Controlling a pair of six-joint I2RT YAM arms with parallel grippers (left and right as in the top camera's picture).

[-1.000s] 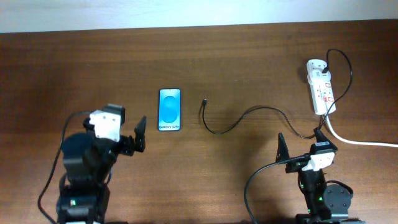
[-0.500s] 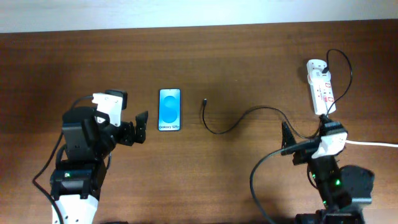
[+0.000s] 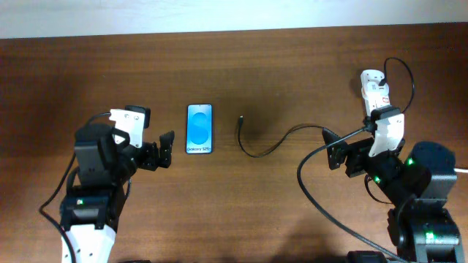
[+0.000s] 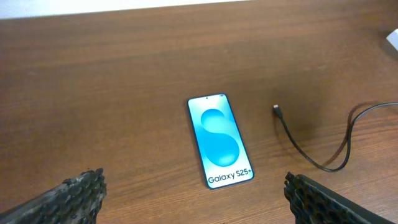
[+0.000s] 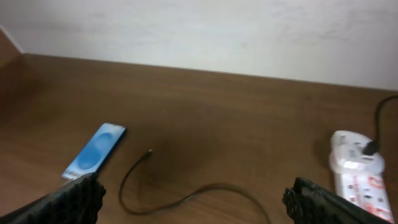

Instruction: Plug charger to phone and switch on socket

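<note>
Nothing is done yet. The flat blue-screened smartphone (image 3: 199,128) lies face up left of centre. The thin black charger cable (image 3: 272,145) lies loose, its tiny plug (image 3: 240,120) near the phone's right side, apart from it. The white elongated power strip (image 3: 374,88) sits far right, partly under the right arm; I cannot tell its switch position. The left end effector (image 3: 157,152) and the right end effector (image 3: 344,155) hover with fingers apart, holding nothing. Only brown wooden surface (image 3: 278,73) lies between phone and plug, so nothing seems to be in the way.

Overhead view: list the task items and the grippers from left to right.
left gripper → phone → free plug end of the charger → right gripper → socket
</note>
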